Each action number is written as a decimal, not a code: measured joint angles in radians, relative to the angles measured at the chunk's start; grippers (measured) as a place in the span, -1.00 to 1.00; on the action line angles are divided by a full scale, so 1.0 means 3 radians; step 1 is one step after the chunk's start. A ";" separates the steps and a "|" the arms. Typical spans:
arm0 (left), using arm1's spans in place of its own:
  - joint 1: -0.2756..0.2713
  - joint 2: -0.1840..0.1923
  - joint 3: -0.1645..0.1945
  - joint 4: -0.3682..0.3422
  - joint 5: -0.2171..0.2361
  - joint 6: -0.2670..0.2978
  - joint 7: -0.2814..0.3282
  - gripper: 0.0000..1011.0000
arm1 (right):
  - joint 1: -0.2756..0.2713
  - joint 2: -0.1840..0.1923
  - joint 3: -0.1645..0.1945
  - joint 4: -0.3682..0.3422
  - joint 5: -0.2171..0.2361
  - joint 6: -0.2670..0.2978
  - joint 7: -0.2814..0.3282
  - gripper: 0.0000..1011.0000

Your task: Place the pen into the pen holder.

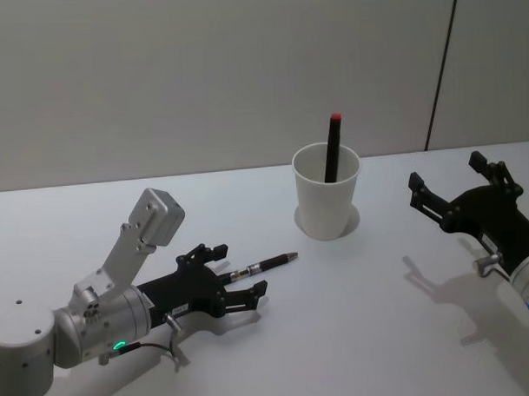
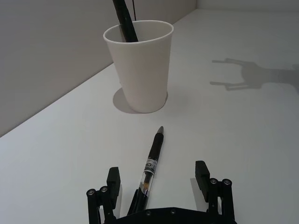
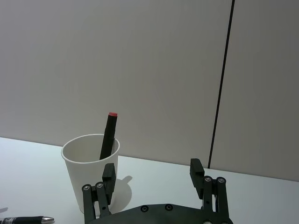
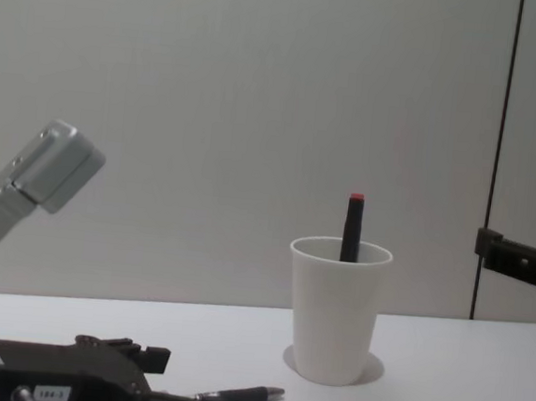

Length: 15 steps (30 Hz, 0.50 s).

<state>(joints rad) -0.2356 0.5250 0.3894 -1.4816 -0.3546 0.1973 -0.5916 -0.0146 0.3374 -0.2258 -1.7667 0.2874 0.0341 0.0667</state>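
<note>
The left gripper (image 1: 239, 270) sits open, low on the table (image 1: 382, 333), astride the pen (image 1: 265, 265), seemingly not touching it, while the right gripper (image 1: 446, 170) hovers open beside the cup (image 1: 327, 196) holding a red-tipped marker (image 1: 333, 148).

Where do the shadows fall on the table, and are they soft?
Head view: the right gripper throws a soft shadow on the table beside it. Left wrist view: that shadow lies grey, apart from the cup; the cup's own hugs its base. Chest view: same base shadow.
</note>
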 joint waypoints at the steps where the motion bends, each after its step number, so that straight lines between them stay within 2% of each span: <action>1: -0.0008 0.0003 -0.0003 0.0000 0.0001 0.0016 -0.0017 0.98 | 0.0000 0.0000 0.0000 0.0000 0.0000 0.0000 0.0000 0.98; 15: -0.0064 0.0026 -0.0032 -0.0002 -0.0080 0.0212 -0.0184 0.98 | 0.0000 0.0000 0.0000 0.0000 0.0000 0.0000 0.0000 0.98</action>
<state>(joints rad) -0.2548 0.5328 0.3799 -1.4821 -0.3785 0.2608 -0.6469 -0.0146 0.3375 -0.2258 -1.7667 0.2874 0.0340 0.0668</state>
